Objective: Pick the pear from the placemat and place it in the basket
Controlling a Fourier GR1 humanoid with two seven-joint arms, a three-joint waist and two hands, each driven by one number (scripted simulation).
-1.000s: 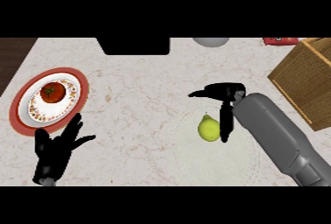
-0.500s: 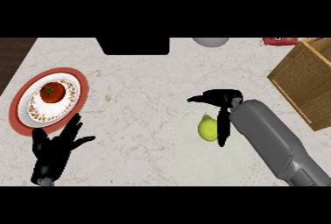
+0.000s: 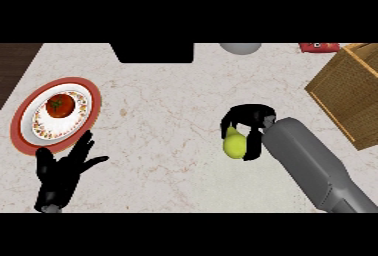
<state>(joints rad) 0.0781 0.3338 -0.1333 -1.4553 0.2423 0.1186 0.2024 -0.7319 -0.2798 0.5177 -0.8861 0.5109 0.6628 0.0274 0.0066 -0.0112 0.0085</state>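
Note:
The yellow-green pear (image 3: 234,145) lies at the pale round placemat, right of the middle. My right hand (image 3: 252,118) sits over its top, thumb curled down its left side and fingers down its right side, so the hand is shut on it. The wicker basket (image 3: 348,95) stands at the right edge, apart from the hand. The red-rimmed patterned plate (image 3: 24,142) at the left carries a tomato (image 3: 57,105). My left hand (image 3: 62,171) rests open at the lower left, fingers up.
A black block (image 3: 155,52) sits at the counter's far edge, with a grey round object (image 3: 240,47) and a red item (image 3: 319,46) to its right. Dark wood (image 3: 15,60) borders the counter at the upper left.
My right hand's thumb, stretched out to the left before, has curled down onto the pear's left side. The pear has barely moved. The left hand stays put.

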